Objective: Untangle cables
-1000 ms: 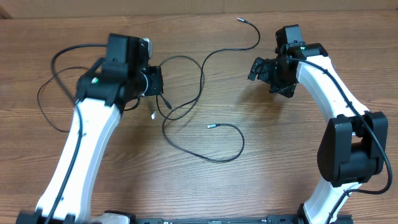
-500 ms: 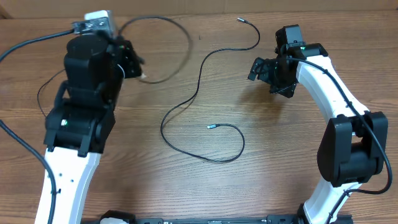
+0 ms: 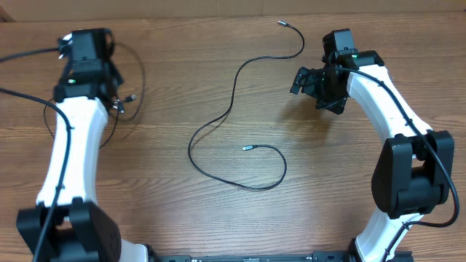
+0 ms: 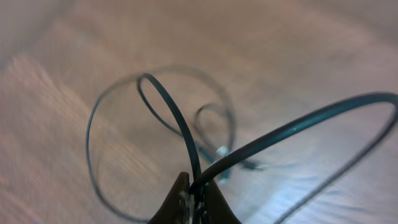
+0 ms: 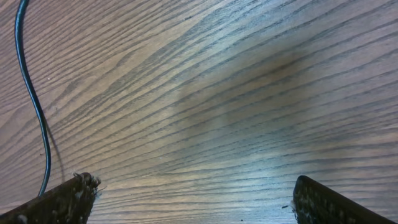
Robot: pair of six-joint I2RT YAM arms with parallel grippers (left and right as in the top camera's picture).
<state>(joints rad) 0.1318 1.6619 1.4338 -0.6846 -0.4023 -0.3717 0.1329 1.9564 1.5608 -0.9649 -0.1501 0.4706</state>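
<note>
Three thin black cables are on the wooden table. One cable [image 3: 234, 94] lies loose in the middle, winding from a silvery plug [image 3: 280, 23] at the back to another plug [image 3: 247, 148] near the centre. My left gripper [image 3: 113, 89] [image 4: 196, 194] is at the far left, raised and shut on another cable [image 3: 136, 69] [image 4: 168, 109]. That cable hangs in loops with its plug ends [image 3: 128, 97] [image 4: 221, 151] dangling. My right gripper [image 3: 302, 80] [image 5: 199, 205] hovers open over bare wood at the back right, with the loose cable [image 5: 31, 93] off to its left.
Thicker black arm wires [image 3: 29, 54] trail off the left edge around the left arm. The right arm [image 3: 386, 109] curves along the right side. The table's far edge [image 3: 218, 16] runs across the top.
My left arm has swung to the far left with its cable, pulling it away from the middle cable. The two cables no longer cross. The right arm has not moved.
</note>
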